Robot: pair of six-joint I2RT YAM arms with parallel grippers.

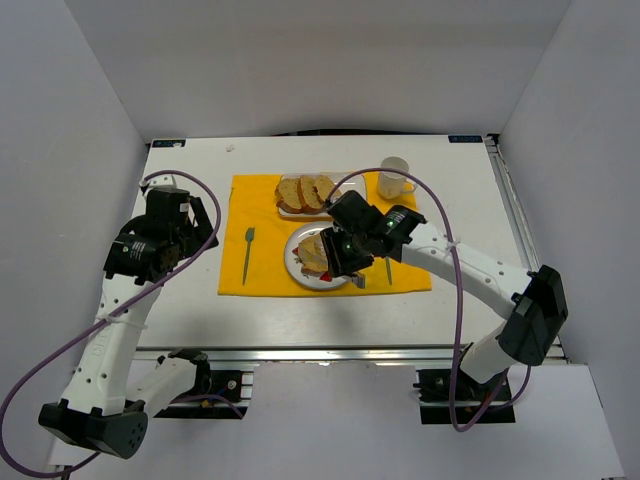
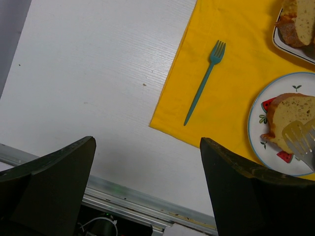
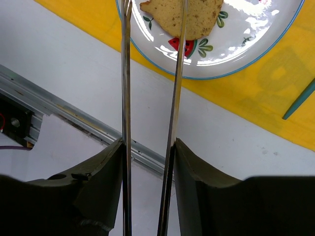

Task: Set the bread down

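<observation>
White table's yellow mat (image 2: 231, 54) bears plate (image 2: 256, 135), bread (image 2: 290, 115), fork (image 2: 203, 83); right jaws clamp tongs (image 3: 126, 98), left jaws apart

Tan bread slice (image 2: 290, 110) flat on round plate (image 2: 256, 133).

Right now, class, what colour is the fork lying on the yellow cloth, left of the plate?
Teal. The fork shows best in the left wrist view.
</observation>
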